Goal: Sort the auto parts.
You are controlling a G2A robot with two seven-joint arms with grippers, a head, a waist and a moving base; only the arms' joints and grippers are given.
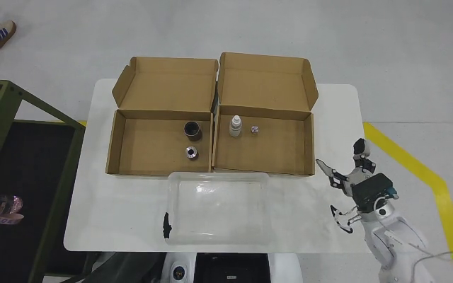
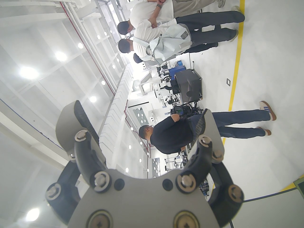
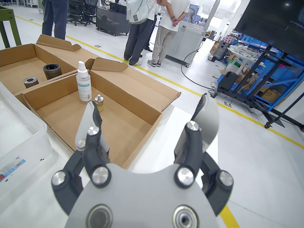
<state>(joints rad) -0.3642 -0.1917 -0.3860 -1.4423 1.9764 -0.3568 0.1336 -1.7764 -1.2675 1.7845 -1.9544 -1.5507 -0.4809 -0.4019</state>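
This is a big robotics workshop hall, with yellow floor lines (image 2: pixel 242 12), racks of blue bins (image 3: pixel 273 72), office chairs (image 3: pixel 77 8), a large dark screen (image 3: pixel 270 10) and high ceiling lights (image 2: pixel 27 72).

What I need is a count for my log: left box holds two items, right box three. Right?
Not quite: the right box holds two, a bottle and a small fitting, as the top view shows. The left box does hold two.

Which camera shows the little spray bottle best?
The right wrist view: it sees the spray bottle from the side, upright in a cardboard box, nozzle and label clear. The top view looks straight down, making the bottle a small white shape. The left wrist view points at the room, away from the table.
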